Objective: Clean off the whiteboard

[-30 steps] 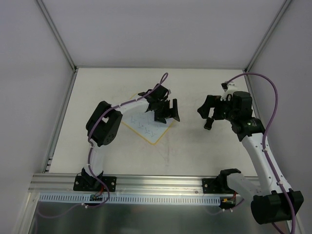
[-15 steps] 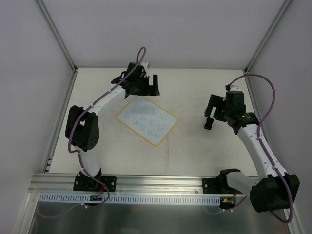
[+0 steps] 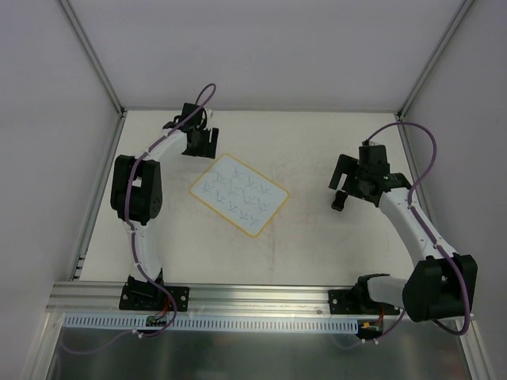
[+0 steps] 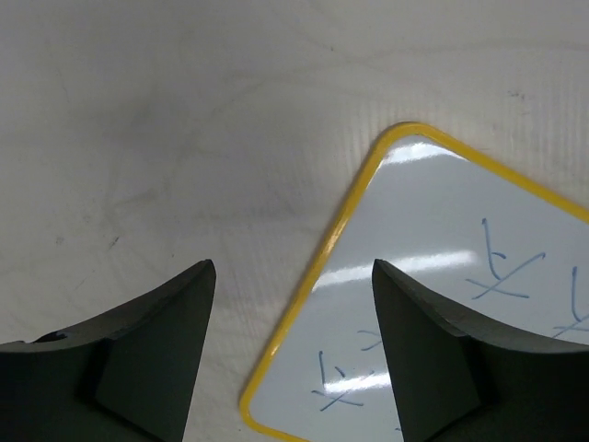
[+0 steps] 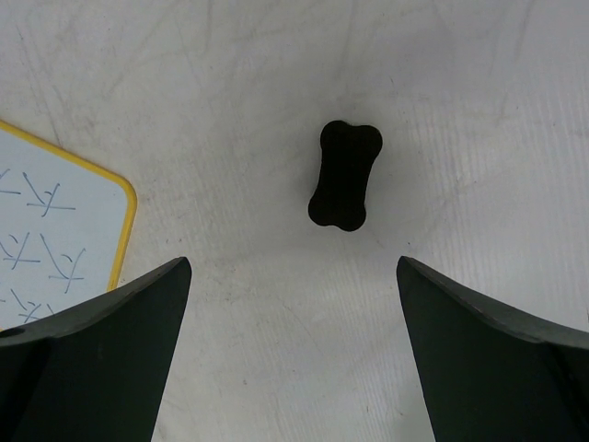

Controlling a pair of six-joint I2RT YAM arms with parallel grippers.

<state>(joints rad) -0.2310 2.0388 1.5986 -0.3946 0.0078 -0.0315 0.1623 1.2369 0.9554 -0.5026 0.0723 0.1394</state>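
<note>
The whiteboard (image 3: 239, 195) lies flat mid-table, white with a yellow border and several blue scribbles. In the left wrist view its corner (image 4: 460, 295) sits below my open, empty left gripper (image 4: 293, 269), one finger over the board and one over bare table. In the top view my left gripper (image 3: 203, 141) hovers just beyond the board's far-left corner. A small black bone-shaped eraser (image 5: 345, 175) lies on the table ahead of my open, empty right gripper (image 5: 293, 265). In the top view the eraser (image 3: 338, 202) lies right of the board, by my right gripper (image 3: 346, 179).
The table (image 3: 301, 237) is off-white and scuffed, with grey walls at the back and sides. A metal rail (image 3: 261, 297) runs along the near edge by the arm bases. The board's right edge shows in the right wrist view (image 5: 55, 230).
My left arm has swung from over the whiteboard to the far left, uncovering the board. My right arm has shifted slightly and stays near the eraser.
</note>
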